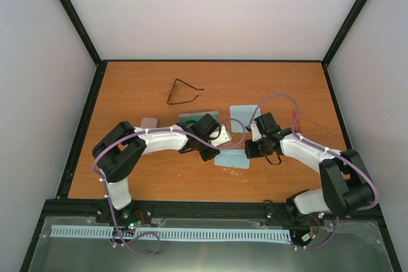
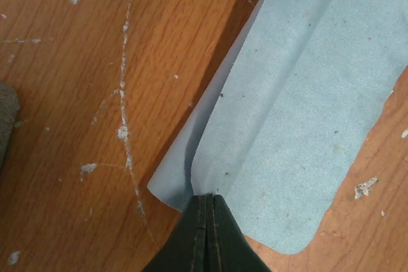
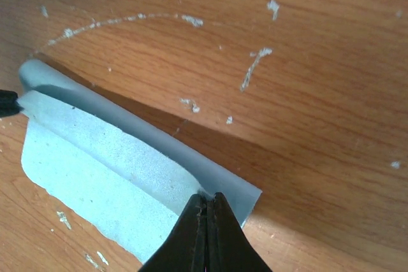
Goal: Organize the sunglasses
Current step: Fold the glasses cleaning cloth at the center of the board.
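Note:
The sunglasses (image 1: pixel 183 92), a thin black outline, lie on the far left part of the table, apart from both grippers. A light-blue cloth (image 1: pixel 233 161) lies between the two grippers near the table's middle. My left gripper (image 1: pixel 214 153) is shut on one folded edge of this cloth (image 2: pixel 306 113), its tips (image 2: pixel 208 199) pinching the fold. My right gripper (image 1: pixel 250 151) is shut on the opposite end of the same fold (image 3: pixel 95 157), its tips (image 3: pixel 207 199) closed on the raised crease. The left fingertip (image 3: pixel 6 103) shows at the left edge of the right wrist view.
A second light-blue cloth (image 1: pixel 242 118) lies just beyond the grippers, and an open green case lies under the left wrist. A pale oblong case (image 1: pixel 148 123) sits just beyond the left arm. A grey edge (image 2: pixel 5 119) shows at the left wrist view's left side.

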### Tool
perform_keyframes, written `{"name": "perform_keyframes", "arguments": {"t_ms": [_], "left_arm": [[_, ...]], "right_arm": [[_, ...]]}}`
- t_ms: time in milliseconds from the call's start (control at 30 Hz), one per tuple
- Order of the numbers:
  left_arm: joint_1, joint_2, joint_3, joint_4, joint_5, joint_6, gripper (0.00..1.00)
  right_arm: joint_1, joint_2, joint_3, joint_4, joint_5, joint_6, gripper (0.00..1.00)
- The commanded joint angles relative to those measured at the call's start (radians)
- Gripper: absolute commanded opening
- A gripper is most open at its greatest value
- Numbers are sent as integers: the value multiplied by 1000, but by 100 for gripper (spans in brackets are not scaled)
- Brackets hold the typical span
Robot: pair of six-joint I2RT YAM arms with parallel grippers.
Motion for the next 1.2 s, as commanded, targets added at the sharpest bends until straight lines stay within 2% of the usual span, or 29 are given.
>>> {"name": "perform_keyframes", "arguments": {"t_ms": [0,233,467,567,867,1067,1167], "left_arm": [[-19,-29,-1,20,1,-11,2],[-30,-20,-6,27,3,-13,4],[-41,-30,-32,44,-12,-8,7],[-44,-38,-44,52,-23,-3,8],[-54,-61,-75,73,-59,8,19],[-64,-75,-89,78,-81,7,23],[-64,-101,-89,75,-105,-5,36]], "right_arm": [[-7,31,15,-33,-26,6,3],[-6,75,28,-79,-35,17,7],[-7,39,35,-85,-49,56,38],[-6,-2,36,-80,-32,85,44],[-6,-83,46,-72,87,154,47],[-7,-44,56,-71,109,173,52],[-7,-24,64,-86,115,165,53]]}}
